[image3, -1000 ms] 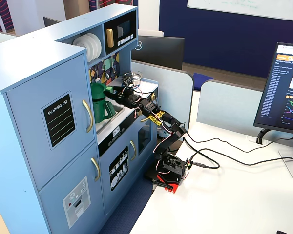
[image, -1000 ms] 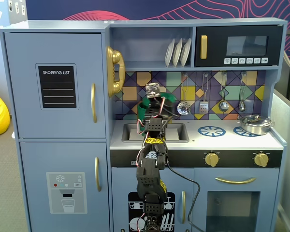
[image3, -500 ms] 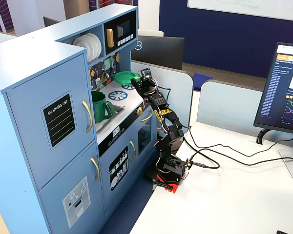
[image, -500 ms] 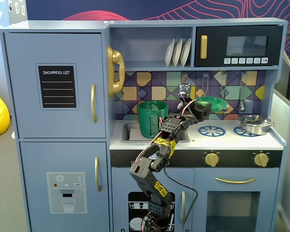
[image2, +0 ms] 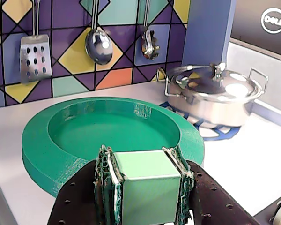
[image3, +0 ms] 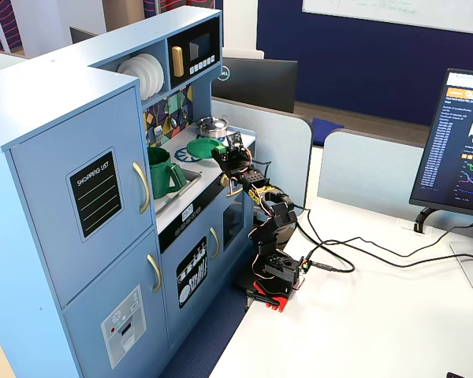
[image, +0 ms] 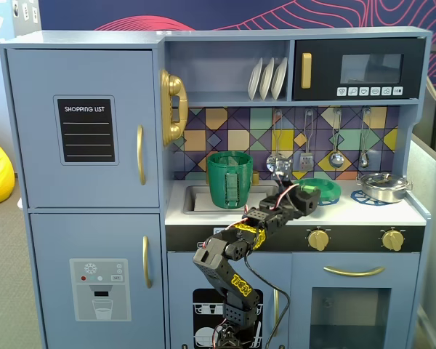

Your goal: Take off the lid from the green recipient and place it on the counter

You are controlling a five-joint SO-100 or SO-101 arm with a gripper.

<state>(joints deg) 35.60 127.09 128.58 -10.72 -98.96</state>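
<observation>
Wrist view: gripper (image2: 147, 187) clamps ridged green lid (image2: 107, 136)'s tab.

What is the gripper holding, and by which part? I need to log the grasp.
The gripper holds the lid by its clip tab at the rim, jaws closed on it.

Count: one lid (image2: 47, 140), one green recipient (image: 229, 179), one steel pot (image: 384, 187), three plates (image: 268, 78), four hanging utensils (image: 336, 156).
</observation>
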